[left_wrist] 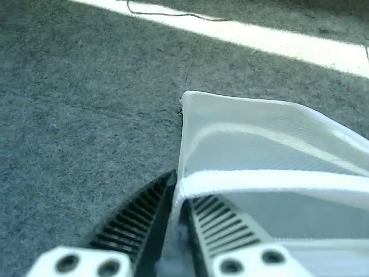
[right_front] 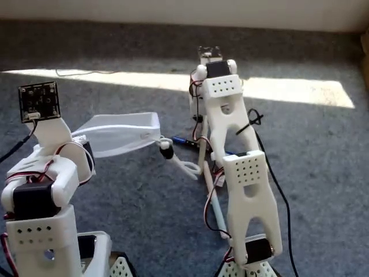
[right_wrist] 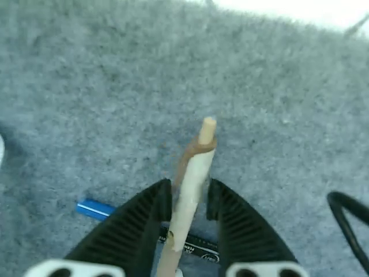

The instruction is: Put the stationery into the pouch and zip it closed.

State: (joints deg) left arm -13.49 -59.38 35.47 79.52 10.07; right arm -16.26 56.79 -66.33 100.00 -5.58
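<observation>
A white mesh pouch (right_front: 124,134) is held off the grey carpet by one corner, with my left gripper (right_front: 85,147) shut on it. In the left wrist view the two ribbed fingers pinch the pouch's (left_wrist: 259,144) white edge band, and the left gripper (left_wrist: 176,199) has the mesh spreading away from it. My right gripper (right_wrist: 187,187) is partly open around a cream pen (right_wrist: 195,158) with a brownish clip, which stands up between the pads. Just under it a blue pen (right_wrist: 95,209) lies on the carpet; the blue pen (right_front: 183,141) lies to the right of the pouch's mouth.
A black cable (right_wrist: 349,210) loops on the carpet beside the right gripper, and cables (right_front: 253,120) hang along the right arm. A bright strip of sunlight (right_front: 288,89) crosses the carpet at the back. Open carpet lies in front of the pouch.
</observation>
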